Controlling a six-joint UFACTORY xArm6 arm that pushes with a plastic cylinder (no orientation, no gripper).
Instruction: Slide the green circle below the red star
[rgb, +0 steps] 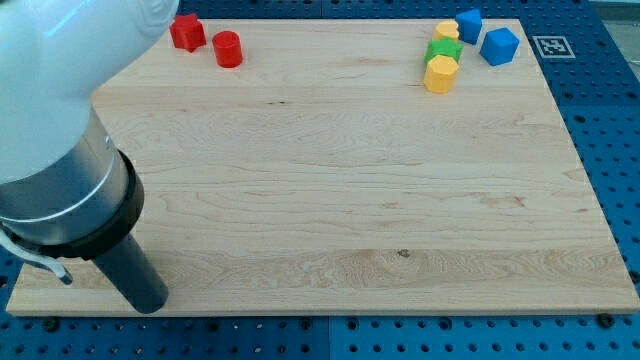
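The green block lies near the view's top right, wedged between two yellow blocks; its shape is hard to make out. The red star sits at the view's top left, with a red cylinder just to its right. My tip rests at the view's bottom left, near the board's bottom edge. It is far from every block and touches none.
A yellow block sits just above the green one and a yellow hexagon just below it. Two blue blocks lie to their right. The arm's large white and grey body covers the view's left side.
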